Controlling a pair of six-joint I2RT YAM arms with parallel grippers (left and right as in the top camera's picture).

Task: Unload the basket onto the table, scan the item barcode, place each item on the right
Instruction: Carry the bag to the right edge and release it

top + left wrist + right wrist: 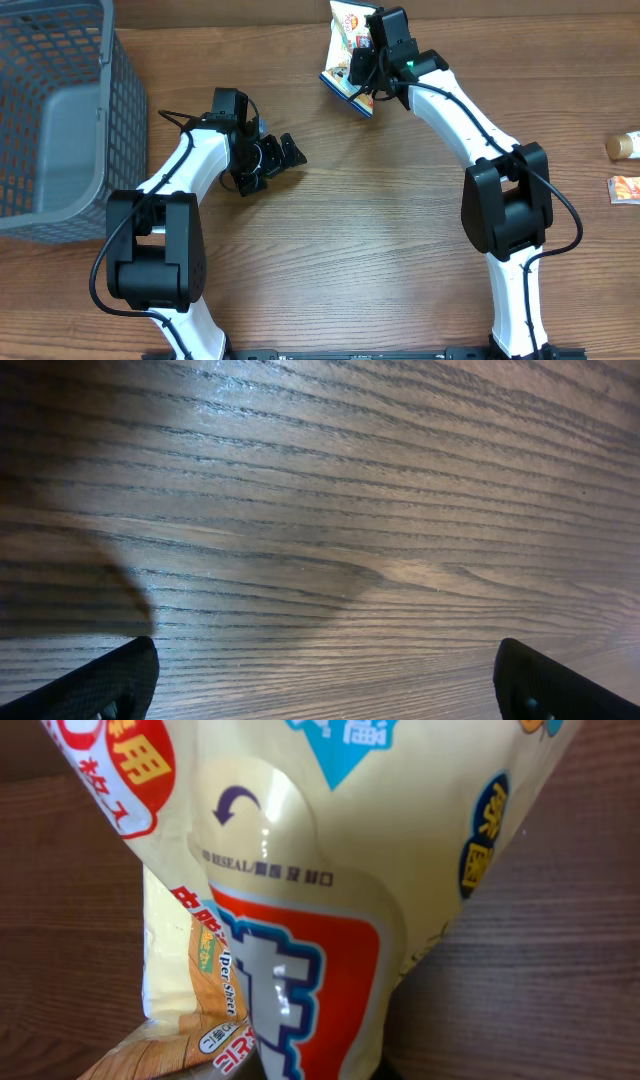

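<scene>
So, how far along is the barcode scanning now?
Done: the cream and orange pack of wipes is gripped in the shut right jaws and looks lifted off the brown wooden table. In hand: holding it up at the table's far side. Left: no barcode shows in any view, no scanner is visible, and the left jaws stand open, empty, over bare wood.

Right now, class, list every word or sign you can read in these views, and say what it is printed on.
"RESEAL/": on the packet, below a curved arrow sign.
"Per Sheet": small, lower on the same packet.
Chinese characters around them: too cropped or blurred to read.
Print in the overhead view: too small.
</scene>
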